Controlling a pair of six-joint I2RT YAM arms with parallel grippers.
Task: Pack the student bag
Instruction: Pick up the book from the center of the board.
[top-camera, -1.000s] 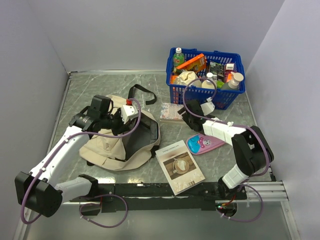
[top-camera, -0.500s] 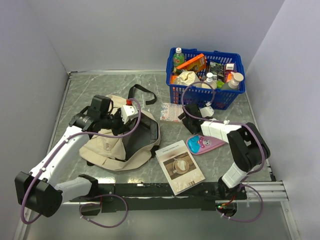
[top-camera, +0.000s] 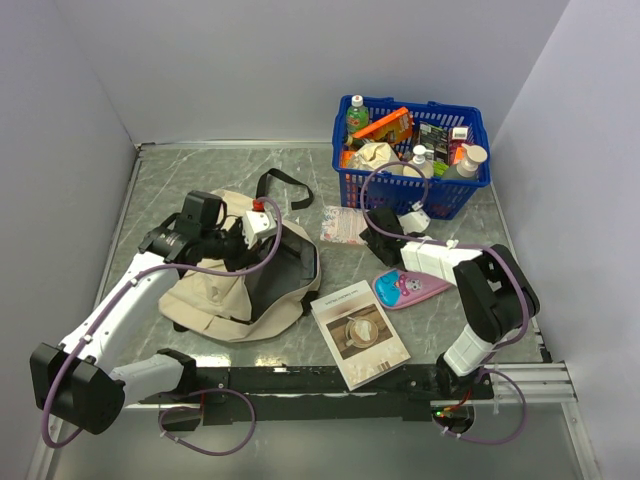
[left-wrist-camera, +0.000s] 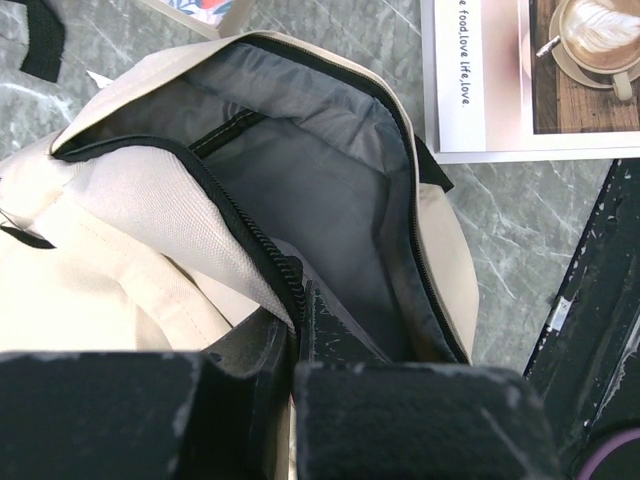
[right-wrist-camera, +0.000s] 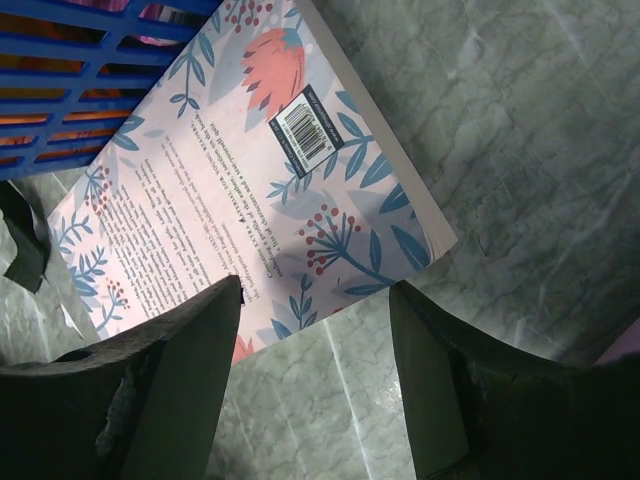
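The beige student bag (top-camera: 215, 295) lies left of centre with its dark-lined mouth (left-wrist-camera: 330, 190) held agape. My left gripper (top-camera: 252, 238) is shut on the bag's black zipper edge (left-wrist-camera: 262, 245), pinched between its fingers (left-wrist-camera: 295, 300). A thin book with a floral cover (top-camera: 343, 224) lies flat on the table in front of the basket. My right gripper (top-camera: 373, 228) hangs open just over that book's near edge (right-wrist-camera: 250, 170), one finger (right-wrist-camera: 190, 350) over the cover and the other beyond the book's corner, nothing between them.
A blue plastic basket (top-camera: 462, 195) full of bottles and packets stands at the back right, and its wall (right-wrist-camera: 90, 60) is close to the floral book. A pink pencil case (top-camera: 408, 288) and a coffee-cover book (top-camera: 358, 335) lie near the front. A black rail (top-camera: 320, 380) runs along the near edge.
My right arm has shifted slightly toward the floral book and its jaws have narrowed a little. The left arm and the bag have not moved.
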